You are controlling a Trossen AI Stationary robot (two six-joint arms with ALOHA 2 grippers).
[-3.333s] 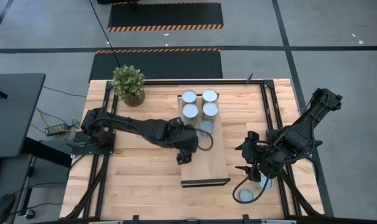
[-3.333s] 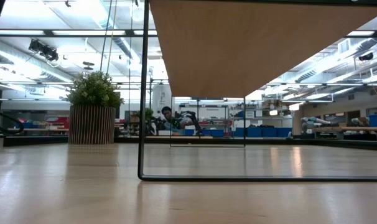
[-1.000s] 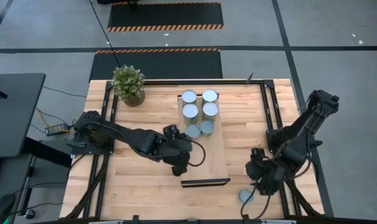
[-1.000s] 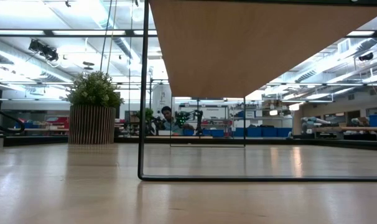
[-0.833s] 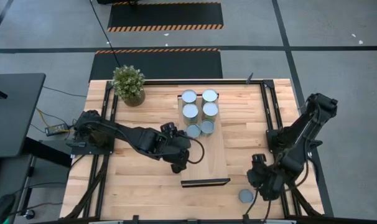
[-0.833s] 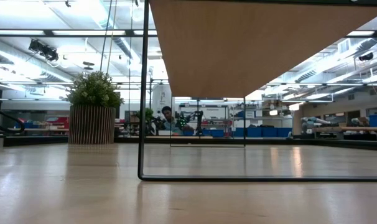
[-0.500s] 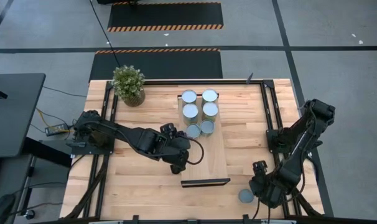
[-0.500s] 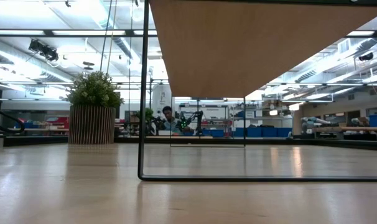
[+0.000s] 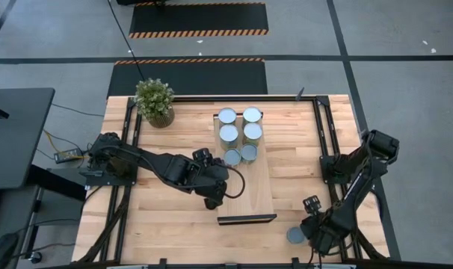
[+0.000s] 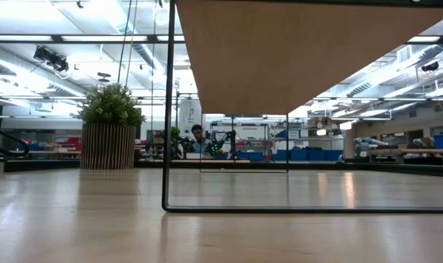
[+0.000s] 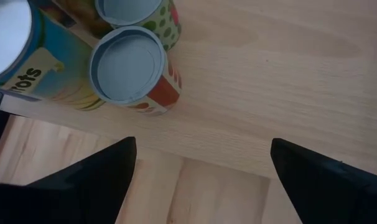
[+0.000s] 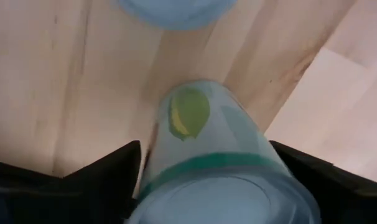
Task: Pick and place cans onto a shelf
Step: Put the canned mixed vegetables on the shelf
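The right gripper [image 9: 321, 234] had travelled from mid-worktop toward the near right corner of the worktop [image 9: 174, 224] over the preceding seconds. It now sat just beside the one loose can [image 9: 294, 235] there. In the right wrist view a can with a pale label, a green band and a yellow-green lemon-like motif [image 12: 213, 162] filled the space between the dark fingers [image 12: 83, 171], but the jaws were still open around it. A second can top [image 12: 170, 9] showed just beyond it.

The left gripper [image 9: 215, 200] had stayed by the shelf [image 9: 258, 190] at its left edge. Its jaws were spread wide and held nothing. Six cans now stood on the far half of the shelf, where five had stood earlier. The sixth can [image 9: 232, 157] stood beside its neighbour [image 9: 248, 152].

Judged from this, six of eight cans were placed and the right arm was collecting one of the remainder.

Legible print was limited. One teal-labelled can [image 11: 27, 68] carried the letters "ots". The nearest can [image 11: 129, 65] showed a red and white label. Another can [image 11: 157, 15] showed a green dotted pattern. No brand could be read.
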